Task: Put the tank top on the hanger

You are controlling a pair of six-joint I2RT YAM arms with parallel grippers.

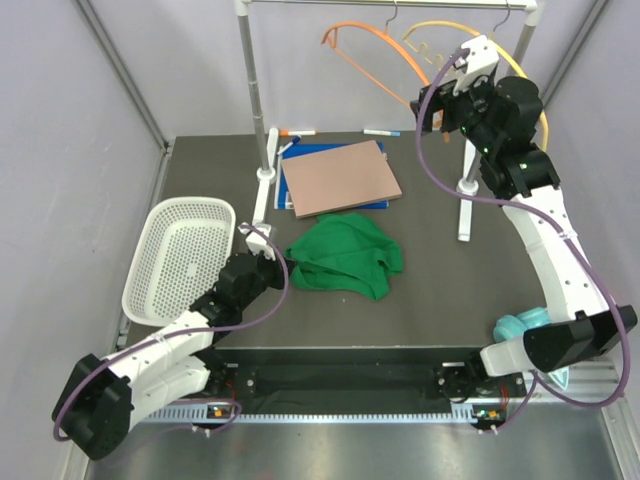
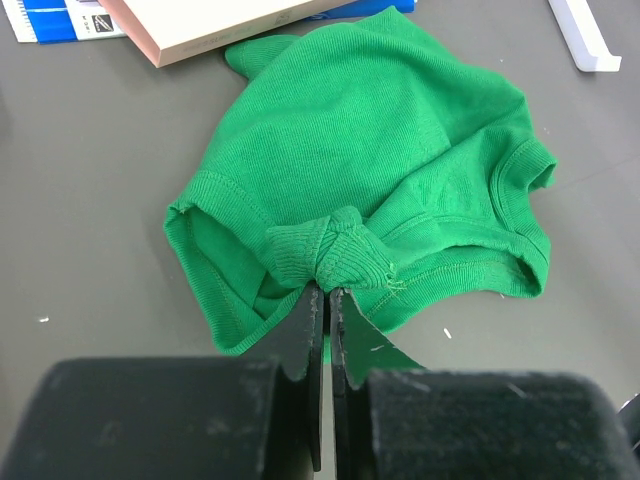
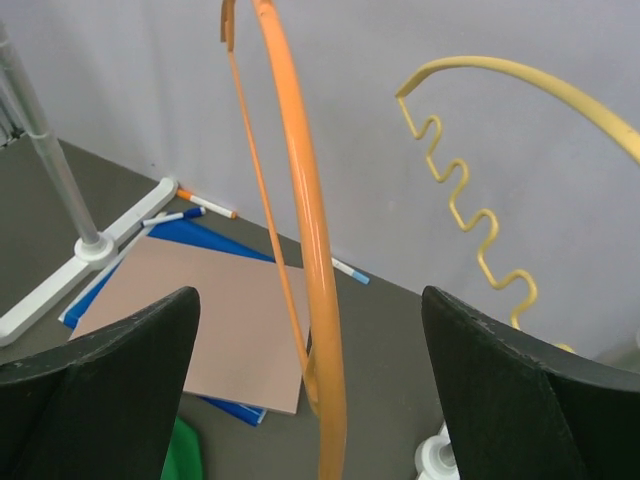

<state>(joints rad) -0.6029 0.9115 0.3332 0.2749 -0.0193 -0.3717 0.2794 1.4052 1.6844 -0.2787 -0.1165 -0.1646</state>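
Two arms are working at different heights over the dark table [image 1: 440,290].

Far left: a white mesh basket [image 1: 160,285] is sitting at the table's left edge.

Just right of the basket, the left gripper [image 1: 268,262] is lying low, meeting the left edge of the tank top [image 1: 345,255]. In the left wrist view its fingers [image 2: 308,350] are pressing flat together, with a bunched fold of the ribbed hem gathering right at their tips, so the fabric is pinched there.

Centre: the tank top is lying crumpled on the table, with an armhole or neck opening facing right in the wrist view. Its far edge is touching or just overlapping a pinkish board [image 1: 345,177], which is resting on a blue folder [image 1: 290,195]. A few markers [image 1: 298,132] are lying behind the board. A metal rack pole [image 1: 252,90] is standing at the rear left.

Right: the hanger [image 3: 318,280], orange, is hanging tilted from the rack's top rail. A yellow hanger [image 3: 520,68] with a wavy bar is hanging beside it, further right.

The right gripper [image 1: 433,108] is raised at the hanger's lower right end. Its jaws are standing wide apart. In the right wrist view the orange arm is passing between the two fingers [image 3: 100,390], touching neither as far as shows.
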